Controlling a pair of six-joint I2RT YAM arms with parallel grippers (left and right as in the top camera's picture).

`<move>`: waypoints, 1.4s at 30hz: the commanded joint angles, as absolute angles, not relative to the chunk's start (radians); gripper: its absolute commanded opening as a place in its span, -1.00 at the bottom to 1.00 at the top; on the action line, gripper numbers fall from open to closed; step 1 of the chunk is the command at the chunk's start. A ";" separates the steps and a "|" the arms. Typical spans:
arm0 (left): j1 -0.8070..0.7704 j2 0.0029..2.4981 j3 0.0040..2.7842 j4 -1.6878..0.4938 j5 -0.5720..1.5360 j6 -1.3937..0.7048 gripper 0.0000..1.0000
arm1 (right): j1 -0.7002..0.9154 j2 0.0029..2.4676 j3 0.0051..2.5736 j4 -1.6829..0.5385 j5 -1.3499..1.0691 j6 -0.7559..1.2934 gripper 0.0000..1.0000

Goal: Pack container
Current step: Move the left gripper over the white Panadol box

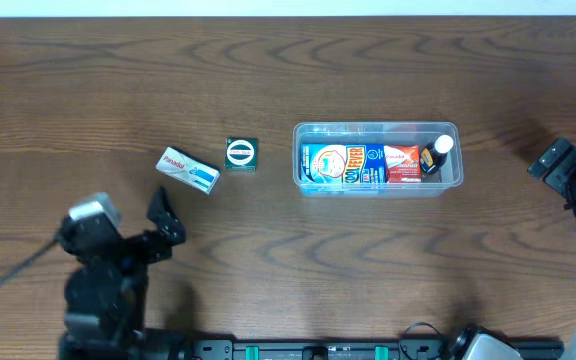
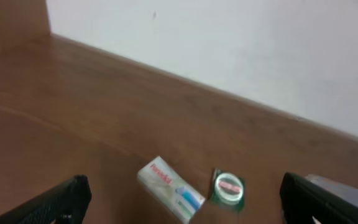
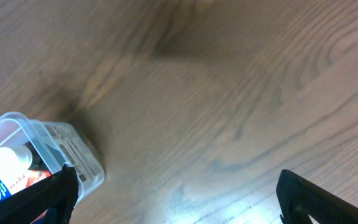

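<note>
- "Panadol" is printed on the white box (image 1: 188,170) on the bench (image 1: 268,80).
- The blue carton (image 1: 343,165) in the container (image 1: 376,128) has large lettering, too blurred to read.

Wooden table (image 1: 268,90): dark brown, strong grain, smooth, satin; pale glare patch at lower centre of right wrist view. Container (image 1: 376,126), centre right overhead: clear plastic, glossy, ribbed at the corner. Inside: printed cartons (image 1: 344,165), slightly shiny; dark bottle (image 1: 434,155), white plastic-looking cap. White-blue box (image 1: 188,170), centre left: printed card, faint sheen. Green box (image 1: 241,153) alongside: card, matt. Wall (image 2: 229,43): white, matt.
</note>
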State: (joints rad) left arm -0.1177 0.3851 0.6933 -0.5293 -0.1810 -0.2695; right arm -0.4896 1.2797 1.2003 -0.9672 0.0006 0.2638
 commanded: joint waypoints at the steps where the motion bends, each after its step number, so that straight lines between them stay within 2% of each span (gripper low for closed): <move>1: -0.110 0.588 0.894 -0.637 -0.184 -0.217 0.96 | -0.498 1.283 1.216 -0.965 0.011 0.280 0.98; 6: -0.110 0.849 1.132 -0.764 -0.027 -0.219 0.96 | -0.498 1.283 1.216 -0.965 0.011 0.280 0.99; 9: -0.110 0.937 1.169 -0.770 0.186 -0.226 0.96 | -0.498 1.283 1.216 -0.965 0.011 0.280 0.98; 12: -0.110 0.994 1.168 -0.789 0.253 -0.225 0.96 | -0.498 1.283 1.215 -0.965 0.011 0.280 0.99; 19: -0.110 1.118 1.167 -0.761 0.227 -0.237 0.96 | -0.498 1.283 1.216 -0.965 0.011 0.280 0.98; 21: -0.110 1.153 1.167 -0.755 0.215 -0.302 0.96 | -0.498 1.283 1.216 -0.965 0.011 0.280 0.98; 27: -0.110 1.274 1.167 -0.760 -0.008 -0.649 0.96 | -0.498 1.283 1.215 -0.965 0.011 0.280 0.98; 42: -0.110 1.613 1.167 -0.671 -0.231 -0.942 0.96 | -0.498 1.283 1.216 -0.965 0.011 0.280 0.99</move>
State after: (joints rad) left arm -0.1139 1.5703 1.1530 -0.6861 -0.1562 -0.8471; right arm -0.4896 1.2812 1.2015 -0.9668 0.0006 0.2638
